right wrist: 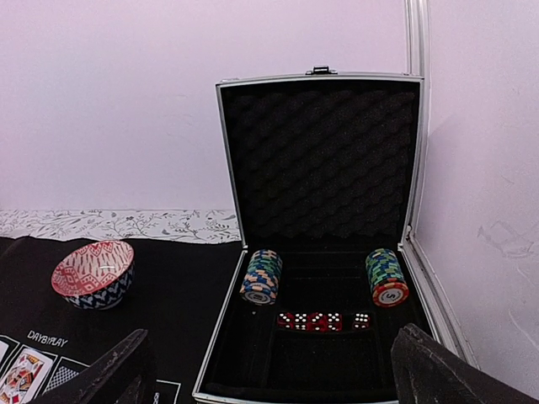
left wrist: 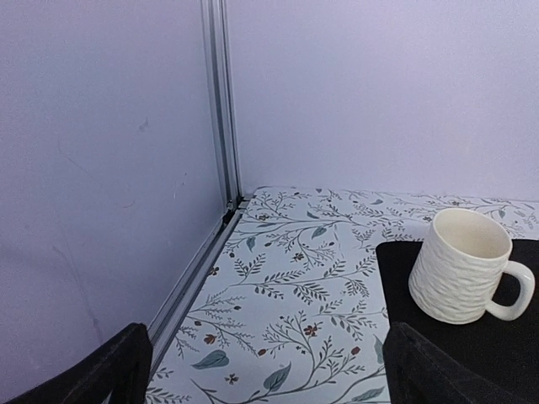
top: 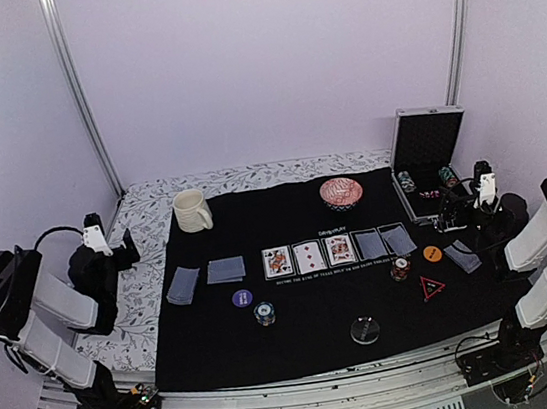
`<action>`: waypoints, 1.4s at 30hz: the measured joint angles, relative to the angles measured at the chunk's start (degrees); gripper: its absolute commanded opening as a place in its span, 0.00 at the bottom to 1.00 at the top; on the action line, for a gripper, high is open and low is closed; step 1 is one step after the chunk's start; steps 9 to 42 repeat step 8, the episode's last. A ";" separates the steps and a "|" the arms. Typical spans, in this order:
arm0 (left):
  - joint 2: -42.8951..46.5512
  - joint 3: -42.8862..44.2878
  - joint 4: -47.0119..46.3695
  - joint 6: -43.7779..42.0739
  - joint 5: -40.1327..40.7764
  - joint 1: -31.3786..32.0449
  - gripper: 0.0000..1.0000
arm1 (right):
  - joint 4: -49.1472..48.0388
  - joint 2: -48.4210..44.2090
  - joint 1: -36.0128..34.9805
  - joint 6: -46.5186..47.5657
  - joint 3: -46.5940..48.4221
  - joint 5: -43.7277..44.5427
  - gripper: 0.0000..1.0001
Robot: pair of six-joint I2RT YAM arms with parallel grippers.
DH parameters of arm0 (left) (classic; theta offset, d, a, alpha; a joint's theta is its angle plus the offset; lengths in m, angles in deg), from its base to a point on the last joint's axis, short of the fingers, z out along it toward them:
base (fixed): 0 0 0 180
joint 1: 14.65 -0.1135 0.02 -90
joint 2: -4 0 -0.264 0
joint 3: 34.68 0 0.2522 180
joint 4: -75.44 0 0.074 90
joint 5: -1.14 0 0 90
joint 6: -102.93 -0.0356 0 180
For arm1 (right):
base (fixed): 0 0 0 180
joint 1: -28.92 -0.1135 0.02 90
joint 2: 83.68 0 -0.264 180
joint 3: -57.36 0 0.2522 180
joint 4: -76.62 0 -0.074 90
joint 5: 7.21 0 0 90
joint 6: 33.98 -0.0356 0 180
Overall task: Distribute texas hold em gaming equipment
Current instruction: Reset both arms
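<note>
On the black mat (top: 309, 321) lies a row of five playing cards (top: 308, 255), three face up and two face down. More grey-blue cards lie at the left (top: 226, 269) and right (top: 462, 257). Near the front are a purple disc (top: 242, 297), an orange disc (top: 432, 254), a clear disc (top: 365, 331), a red-edged triangle (top: 432, 287) and two chip stacks (top: 264, 313) (top: 400, 269). My left gripper (left wrist: 265, 370) hangs open and empty over the floral cloth, left of the mat. My right gripper (right wrist: 269, 370), open and empty, faces the open case (right wrist: 320, 252).
The case holds two chip rolls (right wrist: 261, 276) (right wrist: 386, 278) and red dice (right wrist: 324, 321). A cream mug (left wrist: 463, 265) stands at the mat's back left corner, a red patterned bowl (right wrist: 93, 273) at the back middle. Frame posts (left wrist: 217, 101) and walls close in the sides.
</note>
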 measured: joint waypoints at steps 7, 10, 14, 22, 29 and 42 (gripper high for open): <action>0.00 0.00 -0.28 0.04 -1.18 -0.09 0.98 | 0.24 0.00 0.00 0.33 0.00 0.00 0.99; 0.00 0.00 -0.31 0.04 -1.25 -0.09 0.98 | 0.33 0.00 0.00 0.33 0.00 0.00 0.99; 0.00 0.00 -0.31 0.04 -1.25 -0.09 0.98 | 0.33 0.00 0.00 0.33 0.00 0.00 0.99; 0.00 0.00 -0.31 0.04 -1.25 -0.09 0.98 | 0.33 0.00 0.00 0.33 0.00 0.00 0.99; 0.00 0.00 -0.31 0.04 -1.25 -0.09 0.98 | 0.33 0.00 0.00 0.33 0.00 0.00 0.99; 0.00 0.00 -0.31 0.04 -1.25 -0.09 0.98 | 0.33 0.00 0.00 0.33 0.00 0.00 0.99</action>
